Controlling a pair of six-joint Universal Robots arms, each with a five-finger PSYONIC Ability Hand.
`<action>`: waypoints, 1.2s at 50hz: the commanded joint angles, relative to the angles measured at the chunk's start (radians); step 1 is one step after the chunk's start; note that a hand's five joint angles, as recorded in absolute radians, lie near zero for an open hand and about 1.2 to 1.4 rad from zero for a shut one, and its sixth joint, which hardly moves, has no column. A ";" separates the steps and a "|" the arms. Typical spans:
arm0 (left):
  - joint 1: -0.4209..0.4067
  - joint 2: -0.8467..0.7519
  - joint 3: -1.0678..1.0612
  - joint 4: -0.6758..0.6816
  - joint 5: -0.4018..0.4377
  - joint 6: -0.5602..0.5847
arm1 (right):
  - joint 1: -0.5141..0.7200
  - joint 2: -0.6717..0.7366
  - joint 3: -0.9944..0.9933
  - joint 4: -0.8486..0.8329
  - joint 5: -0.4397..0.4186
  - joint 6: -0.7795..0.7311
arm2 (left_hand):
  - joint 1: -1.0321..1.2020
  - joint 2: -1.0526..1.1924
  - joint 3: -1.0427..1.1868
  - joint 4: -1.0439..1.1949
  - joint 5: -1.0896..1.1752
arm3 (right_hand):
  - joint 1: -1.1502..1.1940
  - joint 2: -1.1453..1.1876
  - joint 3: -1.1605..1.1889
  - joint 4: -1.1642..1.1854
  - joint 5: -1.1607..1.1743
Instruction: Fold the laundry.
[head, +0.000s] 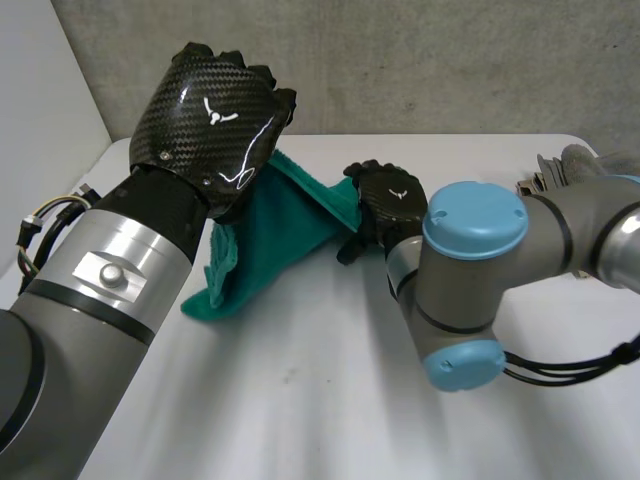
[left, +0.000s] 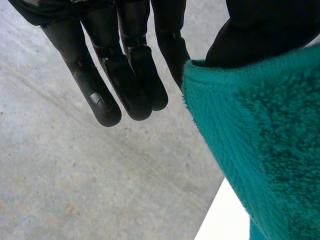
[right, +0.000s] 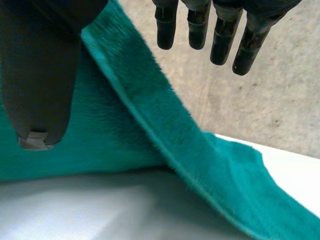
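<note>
The left hand is raised above the table's far left, its carbon-weave back turned to the head camera. Its own wrist view adds what that back hides: the fingers hang straight and side by side, and the hem of the teal towel is caught between the thumb and the finger nearest it. From that grip the one towel hangs down, its lower end bunched on the white table. The right hand sits low at the towel's opposite corner, on the right. From above its knuckles cover the grasp, while its wrist view shows thumb and fingertips spread well apart, with a raised edge of the towel running through the gap and nothing clamped. Two hands, one towel. At the table's far right edge lies a grey heap, too cut off to count.
</note>
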 joint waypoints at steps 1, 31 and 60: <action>-0.019 0.078 0.002 -0.001 -0.025 -0.054 | 0.001 0.135 -0.151 -0.065 0.036 -0.016 | 0.251 0.196 0.201 0.193 0.242 | -0.032 -0.051 -0.045 -0.065 -0.064; 0.169 0.169 -0.031 -0.030 -0.021 -0.071 | -0.381 0.026 -0.064 0.109 -0.326 -0.264 | 0.251 0.196 0.201 0.193 0.242 | 1.190 1.171 1.177 1.157 1.157; 0.366 -0.317 0.046 -0.242 0.199 -0.062 | -0.502 -0.340 0.039 0.921 -0.449 -1.012 | 0.251 0.196 0.201 0.193 0.242 | 1.190 1.171 1.177 1.157 1.157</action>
